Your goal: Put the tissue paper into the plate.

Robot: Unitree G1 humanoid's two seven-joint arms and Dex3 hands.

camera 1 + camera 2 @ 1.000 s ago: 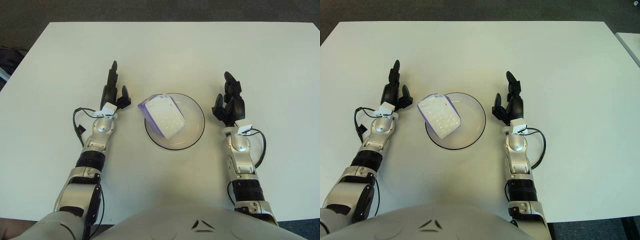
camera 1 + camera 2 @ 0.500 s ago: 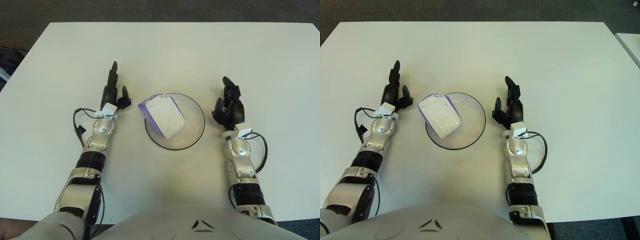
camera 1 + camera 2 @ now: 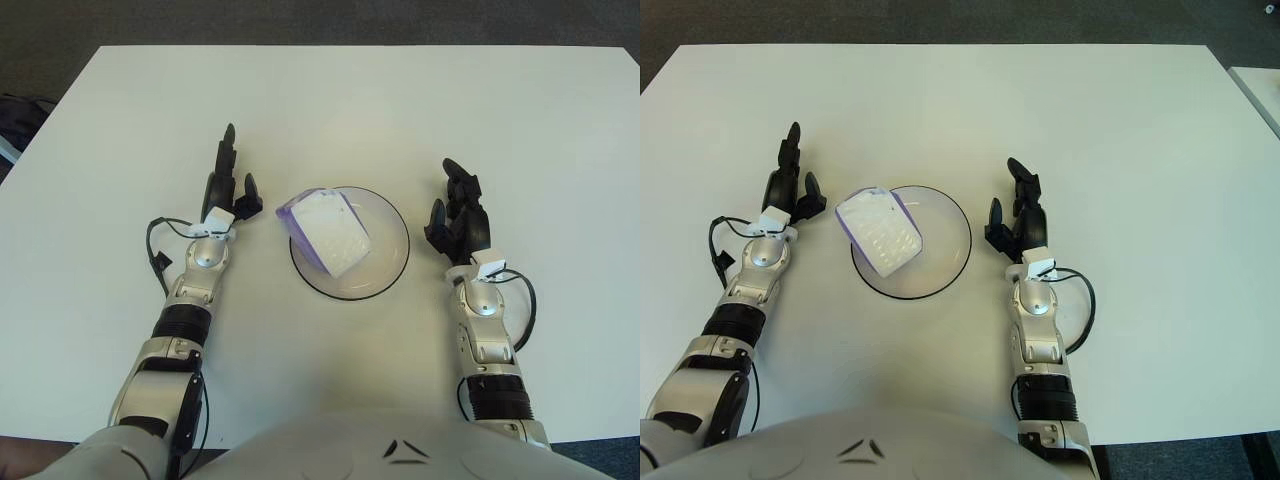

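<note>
A white tissue pack with a purple edge [image 3: 327, 231] lies in the clear glass plate [image 3: 386, 265] at the table's middle, its left corner over the plate's rim. My left hand [image 3: 226, 187] shows just left of the plate, fingers spread and holding nothing. Right of the plate is my right hand [image 3: 456, 212], also open and apart from the rim. Neither hand touches the pack or the plate.
The white table [image 3: 330, 110] spreads wide around the plate, with its far edge at the top and dark floor beyond. A black cable [image 3: 155, 255] loops beside my left wrist and another [image 3: 522, 305] beside my right wrist.
My right hand has drawn back toward me and slightly to the left. The left hand, the plate and the tissue pack have stayed put.
</note>
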